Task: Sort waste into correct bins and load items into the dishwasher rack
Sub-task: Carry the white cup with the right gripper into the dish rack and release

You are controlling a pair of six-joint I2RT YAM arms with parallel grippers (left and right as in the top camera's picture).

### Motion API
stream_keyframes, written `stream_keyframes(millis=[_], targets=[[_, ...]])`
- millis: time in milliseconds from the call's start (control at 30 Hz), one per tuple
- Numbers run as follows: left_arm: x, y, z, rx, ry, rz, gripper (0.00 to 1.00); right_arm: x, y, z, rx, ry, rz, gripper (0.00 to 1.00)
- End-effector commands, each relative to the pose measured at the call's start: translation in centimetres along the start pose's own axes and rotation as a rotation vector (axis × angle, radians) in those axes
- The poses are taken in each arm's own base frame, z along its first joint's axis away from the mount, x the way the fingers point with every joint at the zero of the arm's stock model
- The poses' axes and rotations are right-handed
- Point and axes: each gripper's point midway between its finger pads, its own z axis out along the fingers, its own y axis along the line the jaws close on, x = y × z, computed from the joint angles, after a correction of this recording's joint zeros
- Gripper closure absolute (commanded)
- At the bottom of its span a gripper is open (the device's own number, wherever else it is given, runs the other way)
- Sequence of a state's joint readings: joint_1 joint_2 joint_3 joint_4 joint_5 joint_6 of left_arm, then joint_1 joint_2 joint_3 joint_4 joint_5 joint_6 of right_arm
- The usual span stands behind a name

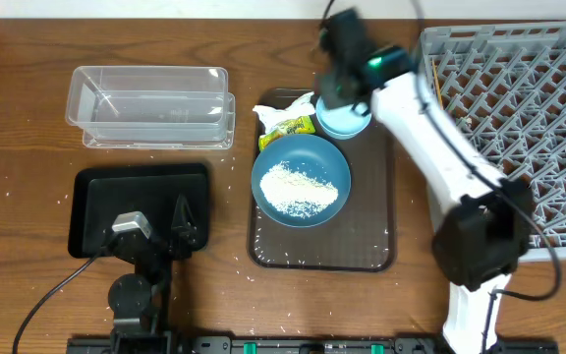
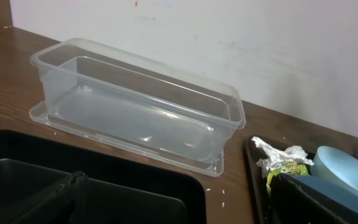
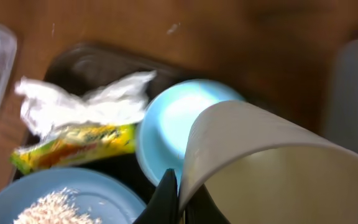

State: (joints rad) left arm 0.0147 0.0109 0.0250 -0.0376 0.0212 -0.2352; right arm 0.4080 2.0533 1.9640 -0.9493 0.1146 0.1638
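Observation:
My right gripper (image 3: 180,196) is shut on the rim of a small white cup (image 3: 272,168), which it holds tilted above the pale-blue cup (image 3: 173,124) at the back of the brown tray. A crumpled napkin (image 1: 283,108) and a yellow-green wrapper (image 1: 291,127) lie just left of that cup. The dark-blue bowl (image 1: 301,180) holds a heap of rice (image 1: 298,187). Over the black tray bin (image 1: 96,206) my left gripper (image 1: 180,221) rests open, nothing between its fingers. The clear tub (image 2: 135,106) stands behind it. The grey rack (image 1: 519,128) is at the right.
The brown serving tray (image 1: 322,256) carries the bowl, cup and waste at the table's middle. Loose rice grains dot the wood between the black tray and the brown tray. The right arm (image 1: 430,138) reaches across between the brown tray and the rack.

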Motion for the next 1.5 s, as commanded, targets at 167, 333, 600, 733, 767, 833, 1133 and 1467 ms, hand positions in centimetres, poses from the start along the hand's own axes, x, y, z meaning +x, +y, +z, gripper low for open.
stream_keyframes(millis=[167, 333, 600, 733, 767, 833, 1133, 1467], targets=[[1.6, 0.5, 0.1, -0.018, 0.044, 0.009, 0.05, -4.1, -13.8, -5.9, -0.081, -0.141, 0.190, 0.97], [1.6, 0.5, 0.1, -0.018, 0.044, 0.009, 0.05, -3.5, -21.2, -7.7, -0.283, -0.218, 0.350, 0.99], [1.6, 0.5, 0.1, -0.018, 0.044, 0.009, 0.05, -0.4, -31.8, -7.6, -0.316, -0.292, 0.532, 0.99], [1.6, 0.5, 0.1, -0.018, 0.044, 0.009, 0.05, 0.7, -33.4, -5.2, -0.421, -0.306, 0.551, 0.99], [1.6, 0.5, 0.1, -0.018, 0.044, 0.009, 0.05, 0.8, -33.7, -4.7, -0.437, -0.309, 0.556, 0.99], [1.6, 0.5, 0.1, -0.018, 0.044, 0.009, 0.05, 1.0, -34.0, -3.7, -0.493, -0.324, 0.563, 0.99], [1.6, 0.5, 0.1, -0.018, 0.044, 0.009, 0.05, 2.4, -34.6, 0.3, -0.592, -0.312, 0.603, 0.99], [1.6, 0.5, 0.1, -0.018, 0.044, 0.009, 0.05, 7.9, -37.5, 3.4, -0.330, -0.098, 0.741, 0.95]])
